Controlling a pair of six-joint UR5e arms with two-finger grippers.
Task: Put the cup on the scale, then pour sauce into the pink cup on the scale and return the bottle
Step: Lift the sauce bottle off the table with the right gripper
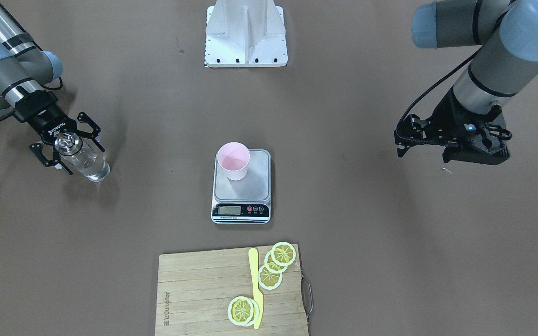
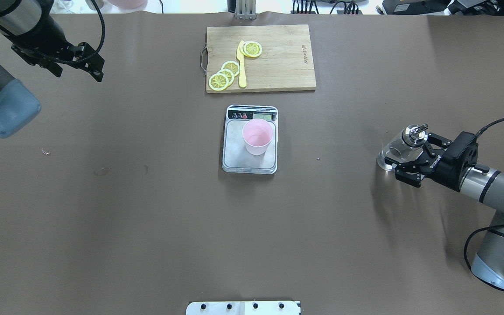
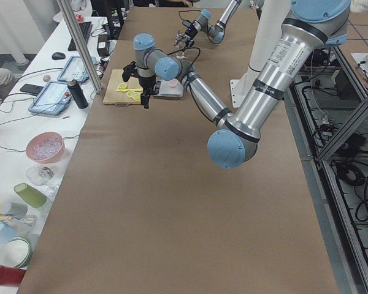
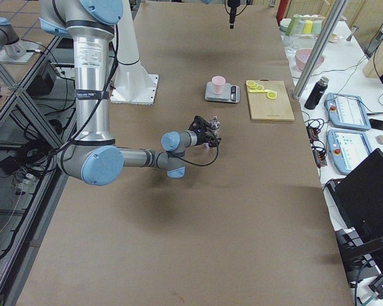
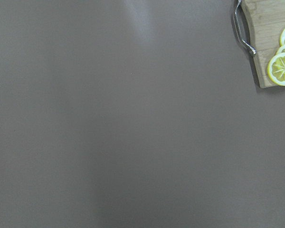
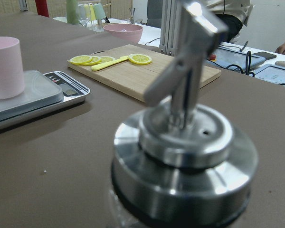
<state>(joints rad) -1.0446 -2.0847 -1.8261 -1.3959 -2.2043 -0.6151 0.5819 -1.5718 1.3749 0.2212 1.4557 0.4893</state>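
Note:
The pale pink cup [image 1: 234, 161] stands upright on the grey platform of the scale [image 1: 255, 186] at the table's middle; both also show in the right wrist view, cup [image 6: 4, 66] and scale [image 6: 47, 92]. The clear glass bottle [image 2: 393, 152] with its metal spout cap [image 6: 185, 137] stands on the table at my right, holding clear sauce. My right gripper [image 2: 411, 158] is open, a finger on either side of the bottle. My left gripper [image 2: 79, 72] is open and empty, held high over the far left of the table.
A wooden cutting board [image 2: 278, 65] with lemon slices [image 2: 223, 76] and a yellow knife [image 2: 241, 65] lies beyond the scale. Its corner shows in the left wrist view [image 5: 275, 42]. The robot's white base [image 1: 245, 35] stands at the near edge.

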